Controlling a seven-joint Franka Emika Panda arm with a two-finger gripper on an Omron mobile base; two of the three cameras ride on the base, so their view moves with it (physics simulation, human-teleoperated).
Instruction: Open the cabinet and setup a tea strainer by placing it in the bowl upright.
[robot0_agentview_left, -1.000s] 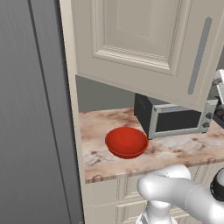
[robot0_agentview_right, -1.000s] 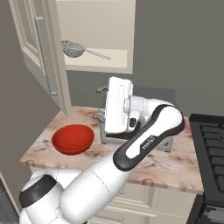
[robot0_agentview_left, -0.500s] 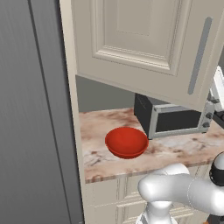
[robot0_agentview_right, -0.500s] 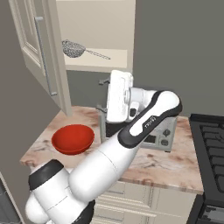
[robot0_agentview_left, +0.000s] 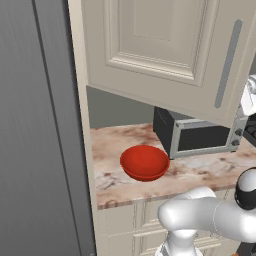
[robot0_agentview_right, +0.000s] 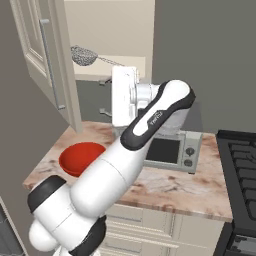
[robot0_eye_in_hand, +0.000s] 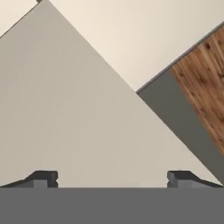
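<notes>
The gripper (robot0_eye_in_hand: 112, 177) stands with its jaws spread wide and nothing between them, raised above the microwave (robot0_agentview_right: 167, 147) and facing a cream panel. The tea strainer (robot0_agentview_right: 86, 55) lies on the shelf inside the cabinet (robot0_agentview_right: 42, 60), up and to the left of the microwave, its wire handle pointing toward the arm. The cabinet door hangs open, its grey bar handle (robot0_agentview_left: 227, 64) above the microwave. The bowl (robot0_agentview_left: 144, 162) sits on the marble counter (robot0_agentview_left: 197, 170) just left of the microwave.
</notes>
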